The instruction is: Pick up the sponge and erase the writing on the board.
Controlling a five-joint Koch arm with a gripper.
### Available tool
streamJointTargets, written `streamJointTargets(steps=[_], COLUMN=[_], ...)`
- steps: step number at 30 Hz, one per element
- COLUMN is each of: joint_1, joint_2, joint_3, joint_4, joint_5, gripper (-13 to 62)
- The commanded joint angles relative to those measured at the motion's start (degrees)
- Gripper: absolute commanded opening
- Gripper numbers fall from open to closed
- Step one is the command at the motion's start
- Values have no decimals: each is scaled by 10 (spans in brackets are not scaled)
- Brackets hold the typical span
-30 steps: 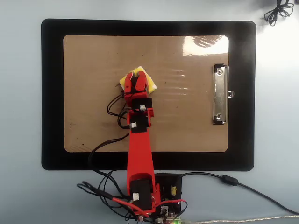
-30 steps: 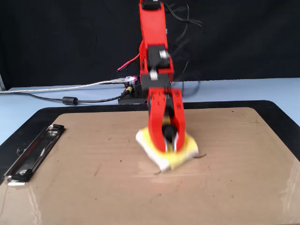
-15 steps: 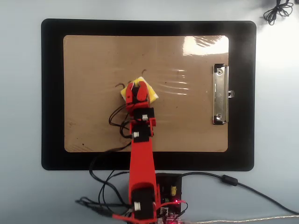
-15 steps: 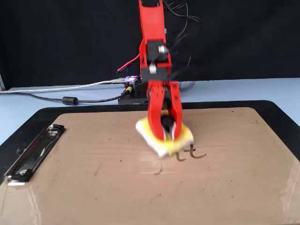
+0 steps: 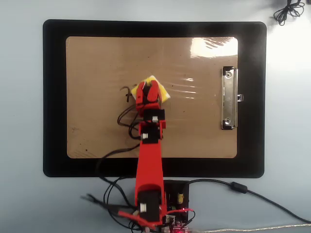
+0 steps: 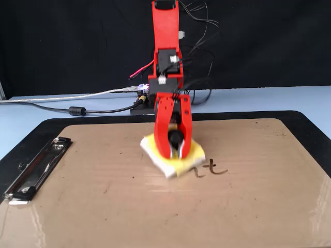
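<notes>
The tan board (image 5: 97, 58) lies on a black mat, its silver clip (image 5: 229, 98) at the right in the overhead view and at the left (image 6: 36, 168) in the fixed view. My red gripper (image 5: 147, 91) (image 6: 175, 151) points down at the board's middle, shut on the black knob of the yellow sponge (image 5: 163, 93) (image 6: 155, 150). The sponge rests flat on the board (image 6: 248, 206). A few dark letters of the writing (image 5: 128, 91) (image 6: 211, 168) show just beside the sponge, on the side away from the clip.
The black mat (image 5: 53, 97) frames the board on a pale blue table. The arm's base with its controller (image 5: 175, 196) and loose cables sits at the near edge of the overhead view. A coiled cable (image 5: 289, 12) lies at the top right corner.
The gripper slid the sponge toward the clip side, after a pull back toward the base. Letters that were covered a second ago now show beside the sponge.
</notes>
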Motion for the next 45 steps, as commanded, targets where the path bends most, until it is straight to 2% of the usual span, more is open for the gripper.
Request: streamJointTargets(steps=[1, 2, 4, 9, 11, 14, 18, 20, 22, 26, 28, 30, 33, 36, 38, 42, 45], joint_1=[3, 0, -1, -44, -66, -91, -85, -88, -91, -92, -98, -113, -119, -119, -119, -119, -124], joint_2=[-68, -89, -54, 255, 322, 292, 93, 62, 91, 281, 308, 250, 78, -9, 4, 203, 223], joint_3=[-52, -80, -31, 267, 316, 293, 101, 36, 82, 272, 298, 228, 69, -42, -7, 200, 230], joint_4=[-33, -28, -22, -7, 13, 17, 15, 23, 40, 44, 42, 40, 39, 40, 44, 40, 34], joint_5=[4, 4, 1, -10, -22, -38, -33, -33, -37, -36, -35, -35, -35, -35, -35, -34, -36], gripper=[-78, -78, -78, -78, -78, -78, -78, -78, -78, -78, -78, -78, -78, -78, -78, -78, -78])
